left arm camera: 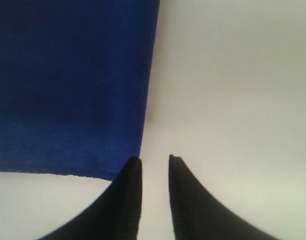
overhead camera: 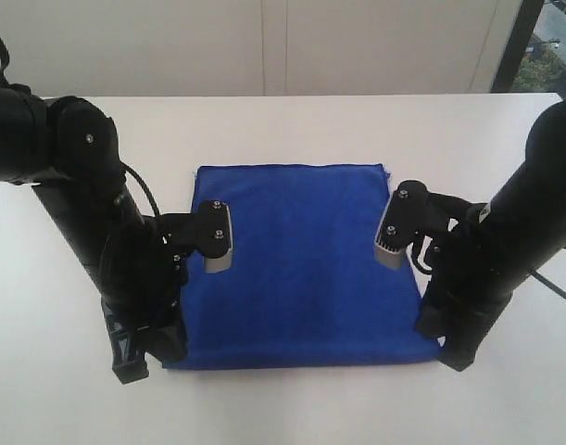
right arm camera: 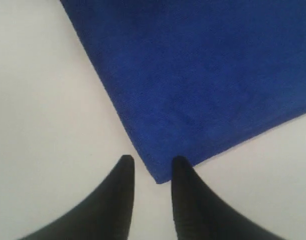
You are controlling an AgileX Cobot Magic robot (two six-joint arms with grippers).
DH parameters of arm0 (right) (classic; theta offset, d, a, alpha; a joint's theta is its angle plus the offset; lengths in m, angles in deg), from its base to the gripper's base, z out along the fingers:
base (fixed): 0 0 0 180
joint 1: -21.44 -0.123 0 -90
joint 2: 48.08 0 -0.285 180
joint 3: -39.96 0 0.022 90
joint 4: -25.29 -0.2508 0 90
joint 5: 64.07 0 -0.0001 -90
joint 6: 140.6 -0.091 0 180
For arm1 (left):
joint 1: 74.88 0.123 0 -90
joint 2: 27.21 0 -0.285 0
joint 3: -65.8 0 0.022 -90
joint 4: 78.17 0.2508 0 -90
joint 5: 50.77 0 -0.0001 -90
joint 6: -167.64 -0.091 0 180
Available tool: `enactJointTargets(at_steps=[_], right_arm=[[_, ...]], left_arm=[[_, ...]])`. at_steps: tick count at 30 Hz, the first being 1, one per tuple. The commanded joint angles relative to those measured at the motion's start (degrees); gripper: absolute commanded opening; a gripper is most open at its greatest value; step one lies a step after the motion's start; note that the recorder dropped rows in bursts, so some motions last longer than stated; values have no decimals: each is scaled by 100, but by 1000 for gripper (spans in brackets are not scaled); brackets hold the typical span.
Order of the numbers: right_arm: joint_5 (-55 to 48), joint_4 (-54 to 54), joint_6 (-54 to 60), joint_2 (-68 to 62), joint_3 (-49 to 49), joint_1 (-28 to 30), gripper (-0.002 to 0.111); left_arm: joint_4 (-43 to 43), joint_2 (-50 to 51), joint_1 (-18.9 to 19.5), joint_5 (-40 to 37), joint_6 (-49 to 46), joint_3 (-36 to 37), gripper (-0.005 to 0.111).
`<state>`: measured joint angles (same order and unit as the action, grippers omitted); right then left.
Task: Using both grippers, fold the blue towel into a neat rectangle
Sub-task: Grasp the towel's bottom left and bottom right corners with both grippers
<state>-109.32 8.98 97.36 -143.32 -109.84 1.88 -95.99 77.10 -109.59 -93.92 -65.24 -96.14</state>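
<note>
Towel (overhead camera: 301, 269) lies spread flat on the white table (overhead camera: 283, 120), royal blue, between both arms. Left gripper (left arm camera: 155, 159): jaws apart, nothing between them, one tip right beside a towel corner. Right gripper (right arm camera: 153, 161): parted too, empty, another corner lying just off its tips.

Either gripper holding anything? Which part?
Nothing held. Both jaws open: left gripper and right gripper each sit at a corner of the flat blue towel.
</note>
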Motion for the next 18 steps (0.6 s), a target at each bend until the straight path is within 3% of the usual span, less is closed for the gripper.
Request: enactJointTargets(at_steps=[1,9,13,18], right_arm=[[335,-24,926,-105,292,-5,32],[886,-38,1397,-404,480,-5,40],[933,-77,1397,-551,519,-5,43],[956,-77,1397,-642,519,-5,43]], left_arm=[[-51,8,-22,207,-483,278,38],[-51,8,-22,961,-795,745,39],[-51,8,-22,1042,-901,784,47],[-75,18,-22,1166,-901,784,48]])
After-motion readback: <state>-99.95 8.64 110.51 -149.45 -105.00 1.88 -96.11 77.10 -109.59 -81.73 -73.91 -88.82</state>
